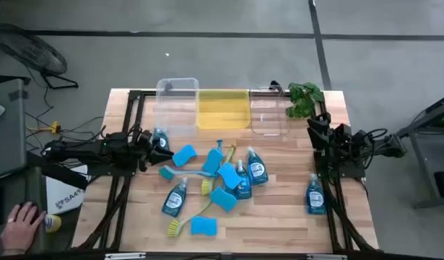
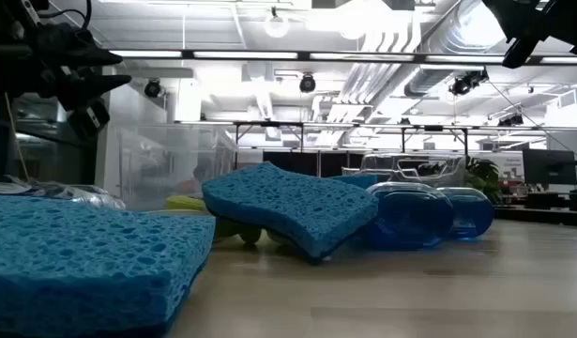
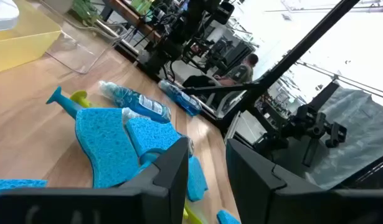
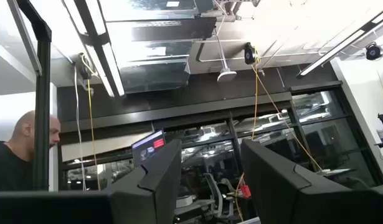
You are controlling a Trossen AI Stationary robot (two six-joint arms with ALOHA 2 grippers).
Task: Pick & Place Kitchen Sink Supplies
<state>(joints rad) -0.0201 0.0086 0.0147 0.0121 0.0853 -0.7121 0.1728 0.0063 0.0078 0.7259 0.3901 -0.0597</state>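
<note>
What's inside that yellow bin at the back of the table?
From above, the yellow bin looks empty; only its yellow floor shows. The low view cannot confirm it, because sponges block the line of sight.

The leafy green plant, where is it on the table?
In the high view the green plant sits at the table's far right corner, just right of the clear bin and beyond the right gripper.

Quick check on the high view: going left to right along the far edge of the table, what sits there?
Clear plastic bin → yellow plastic bin → second clear plastic bin → green leafy plant at the far right corner.
</note>
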